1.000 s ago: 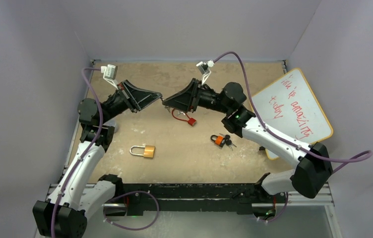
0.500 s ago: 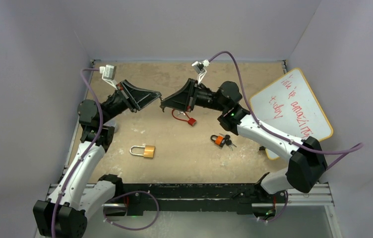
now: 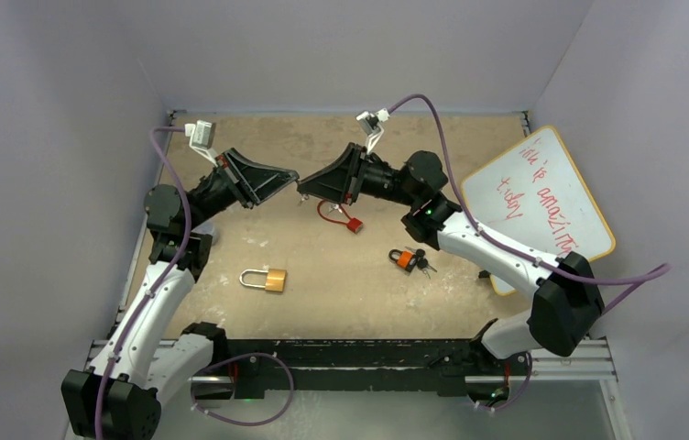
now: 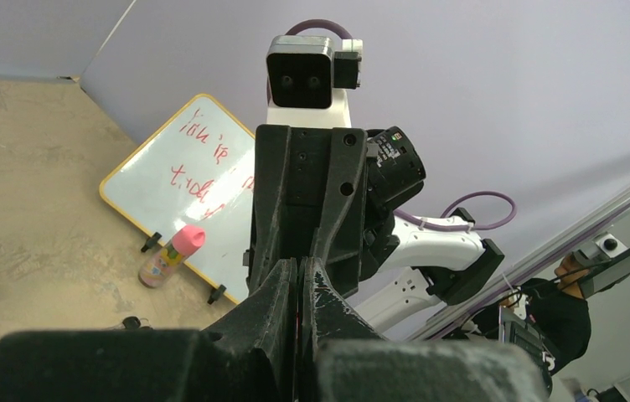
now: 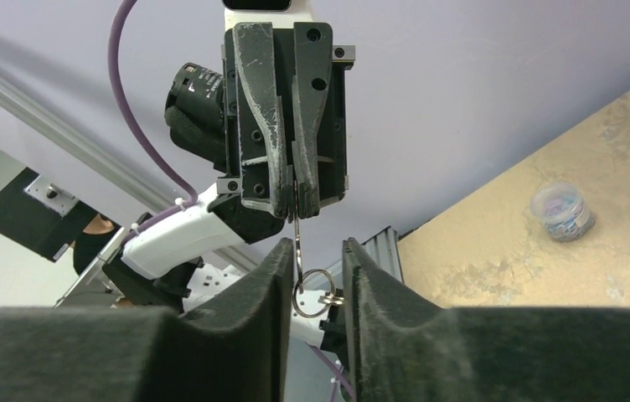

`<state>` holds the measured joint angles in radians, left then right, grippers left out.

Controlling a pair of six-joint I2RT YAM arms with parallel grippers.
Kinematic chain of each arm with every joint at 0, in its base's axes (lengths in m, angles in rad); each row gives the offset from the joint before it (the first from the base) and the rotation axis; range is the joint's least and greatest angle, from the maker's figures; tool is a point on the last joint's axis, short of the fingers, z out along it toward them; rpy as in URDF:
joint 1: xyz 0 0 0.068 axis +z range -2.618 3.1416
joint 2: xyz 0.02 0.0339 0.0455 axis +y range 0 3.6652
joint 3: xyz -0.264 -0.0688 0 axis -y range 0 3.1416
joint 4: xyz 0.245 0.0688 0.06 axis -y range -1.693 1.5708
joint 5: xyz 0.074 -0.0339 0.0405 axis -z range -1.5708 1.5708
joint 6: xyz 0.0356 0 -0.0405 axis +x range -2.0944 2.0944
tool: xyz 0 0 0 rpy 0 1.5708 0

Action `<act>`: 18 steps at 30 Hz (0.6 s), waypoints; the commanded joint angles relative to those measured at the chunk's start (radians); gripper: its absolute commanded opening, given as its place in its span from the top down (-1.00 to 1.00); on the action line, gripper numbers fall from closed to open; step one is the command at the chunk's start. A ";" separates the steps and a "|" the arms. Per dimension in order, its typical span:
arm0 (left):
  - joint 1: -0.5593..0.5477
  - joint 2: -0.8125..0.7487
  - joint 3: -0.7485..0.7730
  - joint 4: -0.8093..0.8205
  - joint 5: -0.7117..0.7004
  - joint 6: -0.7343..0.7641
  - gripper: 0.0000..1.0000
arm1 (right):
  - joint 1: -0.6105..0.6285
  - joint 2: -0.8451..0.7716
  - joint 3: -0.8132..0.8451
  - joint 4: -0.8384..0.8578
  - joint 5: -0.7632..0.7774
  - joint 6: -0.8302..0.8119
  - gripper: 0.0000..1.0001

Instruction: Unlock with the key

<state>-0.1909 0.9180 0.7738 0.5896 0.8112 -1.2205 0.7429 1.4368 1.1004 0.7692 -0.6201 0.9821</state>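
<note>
My left gripper [image 3: 291, 178] is raised above the table and shut on a thin metal key [image 5: 296, 219], seen edge on in the right wrist view. The key's ring [image 5: 312, 293] hangs from it between the fingers of my right gripper [image 5: 316, 251], which is open and faces the left gripper tip to tip [image 3: 303, 189]. In the left wrist view my left gripper [image 4: 299, 276] has its jaws pressed together, with the right gripper straight ahead. A red padlock [image 3: 352, 224] lies on the table under the right gripper.
A gold padlock [image 3: 267, 279] lies at the near left. An orange padlock with keys [image 3: 406, 259] lies at the near right. A whiteboard [image 3: 542, 202] leans at the right, a pink-capped bottle [image 4: 169, 255] before it. A small round tub [image 5: 561, 209] stands on the table.
My right gripper has moved a little to the left, closer to the left gripper's tips, so its fingers now flank the key ring. The left arm has stayed still.
</note>
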 commanded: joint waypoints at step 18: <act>0.001 -0.051 0.226 -0.820 -0.359 0.331 -0.63 | -0.013 -0.093 -0.106 -0.042 0.084 -0.094 1.00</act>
<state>-0.1913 0.9062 0.8513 0.2569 0.7040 -1.0889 0.7372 1.4086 1.0367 0.7628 -0.5838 0.9550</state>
